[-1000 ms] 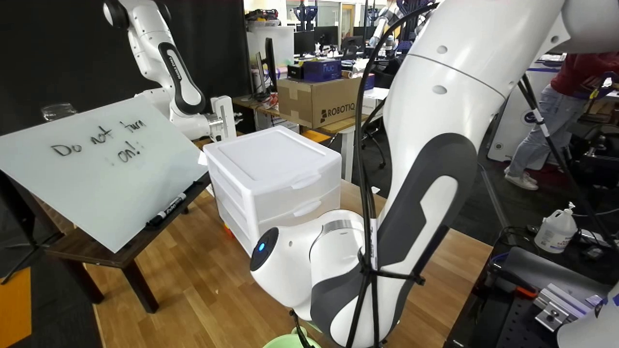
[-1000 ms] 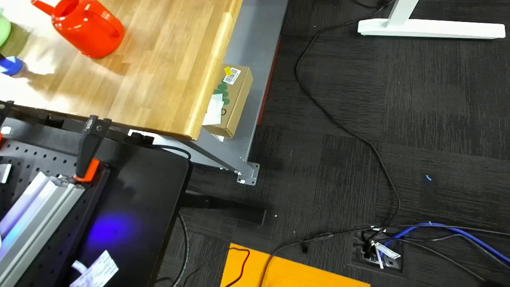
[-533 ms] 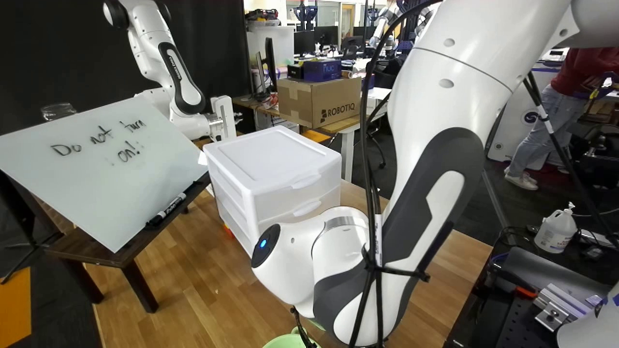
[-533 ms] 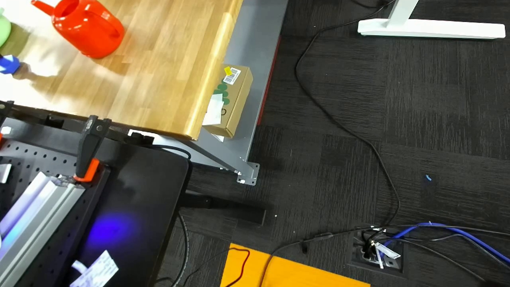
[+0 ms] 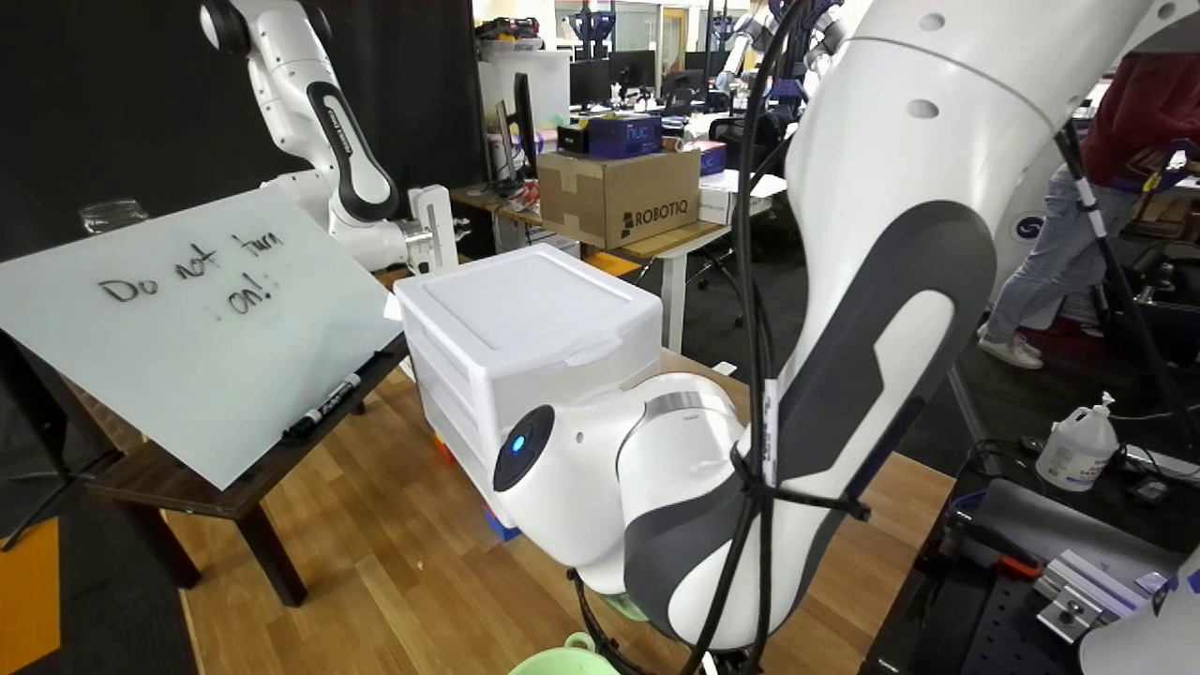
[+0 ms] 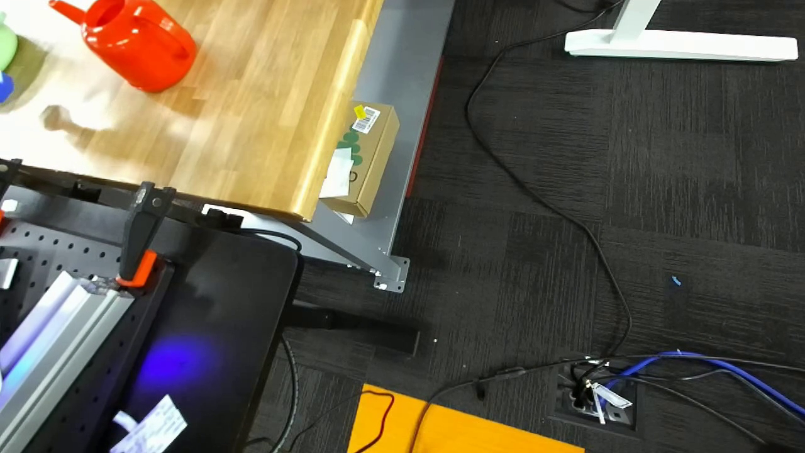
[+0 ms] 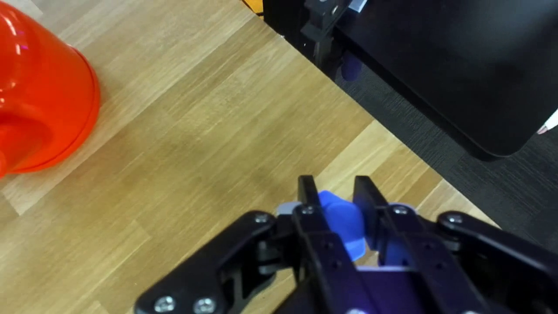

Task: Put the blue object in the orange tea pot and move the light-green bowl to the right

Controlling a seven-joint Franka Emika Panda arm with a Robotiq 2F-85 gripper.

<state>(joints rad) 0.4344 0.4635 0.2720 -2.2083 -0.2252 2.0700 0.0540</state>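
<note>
My gripper (image 7: 334,185) is shut on the blue object (image 7: 346,222), a small faceted piece between its fingers in the wrist view. In an exterior view the blue object (image 6: 5,87) hangs above the table at the left edge, apart from its shadow. The orange tea pot (image 6: 138,47) stands upright on the table; in the wrist view the tea pot (image 7: 43,96) is cut off at the left. A light-green vessel with a small loop (image 5: 562,664) and a light-green piece behind the arm (image 5: 626,609) show partly; I cannot tell which is the light-green bowl.
White plastic drawers (image 5: 534,347) stand on the wooden table beside the arm, with a blue block (image 5: 500,527) at their lower corner. A whiteboard (image 5: 197,309) leans on a dark stand. The table edge (image 7: 370,115) and a black surface (image 7: 457,65) lie beyond the gripper.
The arm has risen and shifted right in an exterior view. The blue object, still gripped, has moved up and left in an exterior view, and its shadow now lies farther from it.
</note>
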